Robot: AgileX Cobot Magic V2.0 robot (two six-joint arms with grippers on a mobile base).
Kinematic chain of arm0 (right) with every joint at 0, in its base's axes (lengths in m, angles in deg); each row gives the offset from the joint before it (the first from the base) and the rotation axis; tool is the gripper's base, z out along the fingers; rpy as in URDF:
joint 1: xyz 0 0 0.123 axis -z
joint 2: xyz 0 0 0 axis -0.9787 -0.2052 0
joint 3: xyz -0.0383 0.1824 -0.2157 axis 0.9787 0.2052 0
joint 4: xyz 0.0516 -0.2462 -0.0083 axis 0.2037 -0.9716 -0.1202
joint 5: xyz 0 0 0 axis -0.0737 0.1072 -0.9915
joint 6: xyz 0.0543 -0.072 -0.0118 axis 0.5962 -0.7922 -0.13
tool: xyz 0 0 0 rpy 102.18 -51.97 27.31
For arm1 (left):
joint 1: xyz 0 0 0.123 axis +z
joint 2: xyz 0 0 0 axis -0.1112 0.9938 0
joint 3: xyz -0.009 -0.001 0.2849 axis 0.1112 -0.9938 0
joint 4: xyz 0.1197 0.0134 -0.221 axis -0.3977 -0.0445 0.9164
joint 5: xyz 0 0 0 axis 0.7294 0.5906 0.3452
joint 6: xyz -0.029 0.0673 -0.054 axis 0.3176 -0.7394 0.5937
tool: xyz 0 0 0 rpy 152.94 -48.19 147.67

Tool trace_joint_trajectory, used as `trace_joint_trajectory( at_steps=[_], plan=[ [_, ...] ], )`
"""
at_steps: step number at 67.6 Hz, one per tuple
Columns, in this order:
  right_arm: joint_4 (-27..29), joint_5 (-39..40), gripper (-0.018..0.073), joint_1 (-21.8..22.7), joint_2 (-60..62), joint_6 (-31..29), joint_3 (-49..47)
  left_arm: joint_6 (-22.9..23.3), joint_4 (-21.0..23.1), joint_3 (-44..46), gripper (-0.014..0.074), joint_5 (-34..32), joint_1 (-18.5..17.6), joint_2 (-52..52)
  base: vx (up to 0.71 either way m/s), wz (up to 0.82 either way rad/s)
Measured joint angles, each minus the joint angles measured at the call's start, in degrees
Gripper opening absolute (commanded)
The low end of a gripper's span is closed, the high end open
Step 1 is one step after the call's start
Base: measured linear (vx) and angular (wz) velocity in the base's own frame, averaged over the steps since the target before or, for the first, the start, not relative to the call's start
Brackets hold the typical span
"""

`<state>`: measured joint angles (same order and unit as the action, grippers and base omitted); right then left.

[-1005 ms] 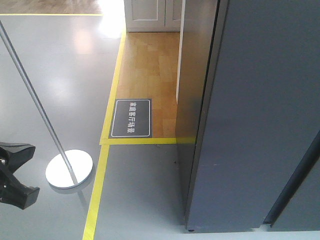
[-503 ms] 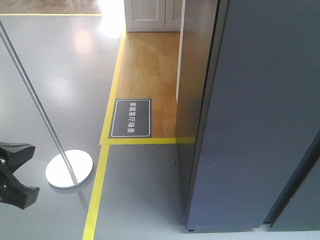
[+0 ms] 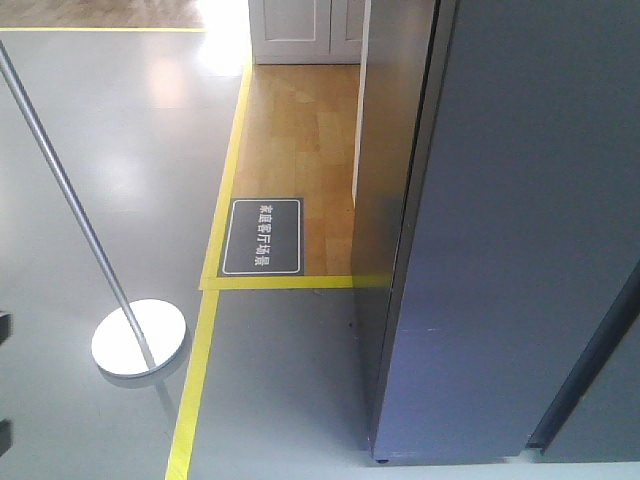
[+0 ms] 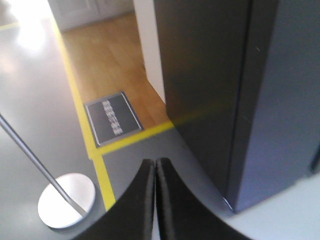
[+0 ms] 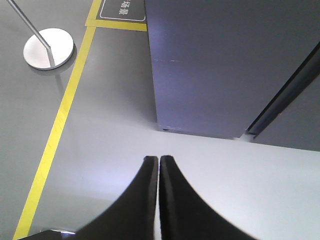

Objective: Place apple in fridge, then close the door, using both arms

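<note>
- Two claws, both pinched together with nothing between the tips: my left claw (image 4: 155,167) and my right claw (image 5: 159,162), each hanging over grey floor.
- The dark grey fridge (image 3: 520,220) fills the right side; I cannot tell whether its door is fully closed.
- No view shows me the apple.
- To the left a silver pole (image 3: 70,200) rises from its round base (image 3: 138,338), near a yellow floor tape line (image 3: 195,380) and a dark floor sign (image 3: 262,236).
</note>
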<state>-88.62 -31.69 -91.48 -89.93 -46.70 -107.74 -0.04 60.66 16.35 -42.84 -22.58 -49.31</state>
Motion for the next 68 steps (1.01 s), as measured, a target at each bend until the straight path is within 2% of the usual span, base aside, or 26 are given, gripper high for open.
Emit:
trace_joint_trajectory(
  at_steps=[5, 10, 25, 33, 41, 49, 68],
  plan=[
    [0.0, 0.0, -0.0003, 0.0, 0.0, 0.0, 0.0, -2.8, 1.9, -3.3, -0.0006, -3.3, 3.1, -4.4, 0.0, 0.0],
    [0.0, 0.0, -0.0003, 0.0, 0.0, 0.0, 0.0, -3.4, 2.6, -7.2, -0.0006, -6.6, 5.4, -9.1, 0.0, 0.0],
    [0.0, 0.0, -0.0003, 0.0, 0.0, 0.0, 0.0, -3.2, 2.9, -19.3, -0.0006, -20.4, 10.6, -20.6, 0.0, 0.0],
    [0.0, 0.0, -0.0003, 0.0, 0.0, 0.0, 0.0, 0.0, 3.0, -25.2, -0.0006, -25.5, 13.3, -24.1, 0.0, 0.0],
    [0.0, 0.0, -0.0003, 0.0, 0.0, 0.0, 0.0, 4.3, 2.3, -26.7, -0.0006, -24.3, 15.8, -27.3, 0.0, 0.0],
    [0.0, 0.0, -0.0003, 0.0, 0.0, 0.0, 0.0, 7.9, -1.0, -26.7, -0.0006, -21.1, 16.9, -30.6, 0.0, 0.0],
    [0.0, -0.1, -0.0003, 0.0, 0.0, 0.0, 0.0, 9.3, -1.7, -26.7, -0.0006, -15.9, 16.8, -31.7, 0.0, 0.0]
  ],
)
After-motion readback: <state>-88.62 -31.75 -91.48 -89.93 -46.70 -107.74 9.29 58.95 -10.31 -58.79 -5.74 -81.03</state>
